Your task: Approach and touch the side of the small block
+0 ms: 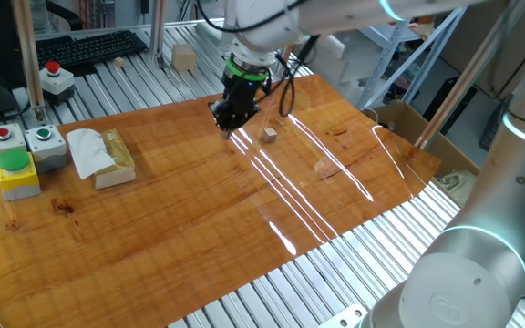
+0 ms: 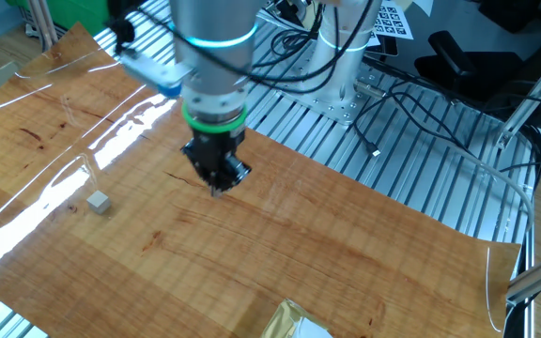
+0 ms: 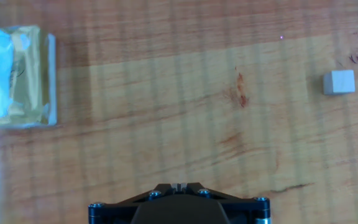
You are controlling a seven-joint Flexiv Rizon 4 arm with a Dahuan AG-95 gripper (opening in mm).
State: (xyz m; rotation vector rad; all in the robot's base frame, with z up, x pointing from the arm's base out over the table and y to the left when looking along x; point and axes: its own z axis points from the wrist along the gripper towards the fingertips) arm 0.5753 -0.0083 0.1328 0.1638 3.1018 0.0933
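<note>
The small block sits alone on the wooden surface, apart from the claw and untouched by it. In one fixed view the claw hangs well above the surface just to the block's left; in the other fixed view the block lies well to the left of the claw. From the hand view the block shows near the right edge, while a tissue pack lies far left. The fingers look pressed together, clenched on nothing.

small block on table, fingers well above and to one side, apart
</note>
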